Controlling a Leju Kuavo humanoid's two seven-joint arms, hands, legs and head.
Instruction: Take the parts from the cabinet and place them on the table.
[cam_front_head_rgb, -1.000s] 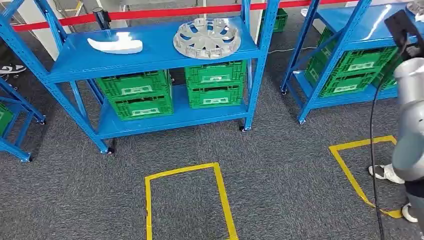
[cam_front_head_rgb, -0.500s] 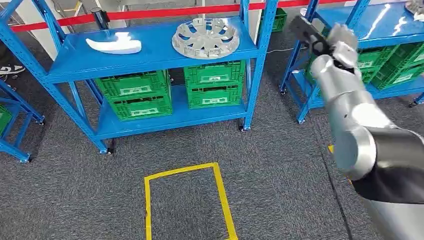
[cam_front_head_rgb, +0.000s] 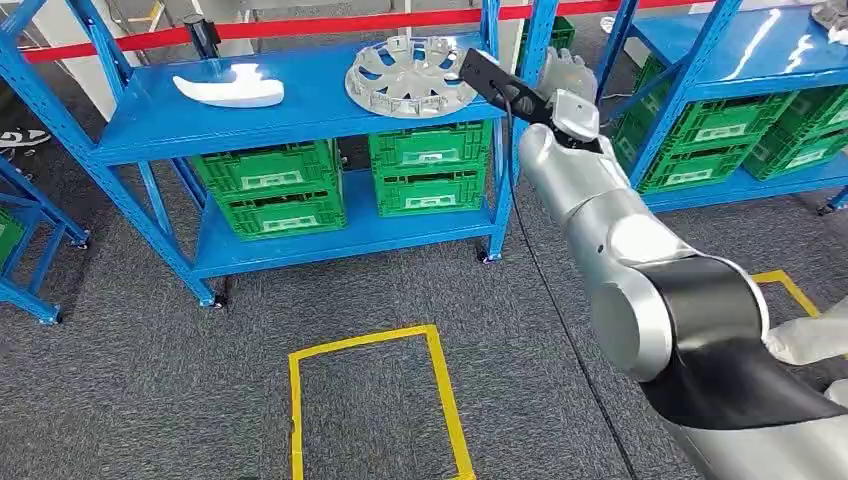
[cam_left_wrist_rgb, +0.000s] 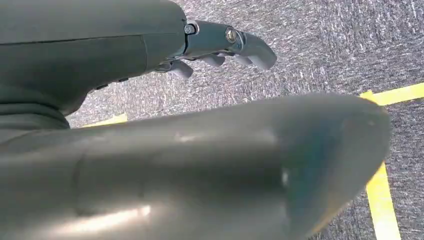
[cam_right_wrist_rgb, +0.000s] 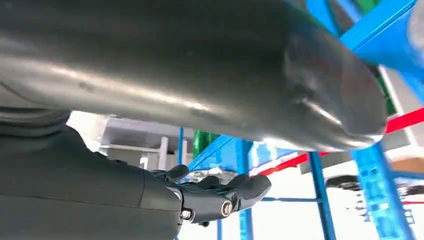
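head view tells you the task has barely begun: both parts are on the top shelf (cam_front_head_rgb: 300, 110) of the blue rack, and no desk is in the picture. the wheel cover (cam_front_head_rgb: 413, 73), a round silver disc with spokes, lies flat toward the right end of that shelf. the white curved part (cam_front_head_rgb: 230, 90) lies toward the left end, well apart from it. everything is left to do: reach, grip, lift, carry, set down.

your right hand (cam_front_head_rgb: 568, 85) is raised at shelf height, just beside the rack's right front post, to the right of the wheel cover and not touching it. i judge it is heading for that cover, but it has to get past the post first. right wrist view shows its fingers (cam_right_wrist_rgb: 240, 187) lightly curled and holding nothing; whether they count as apart or together, you cannot tell from here.

left wrist view shows your left hand (cam_left_wrist_rgb: 220, 47) hanging over grey carpet and yellow floor tape, fingers loosely bent, nothing in them.
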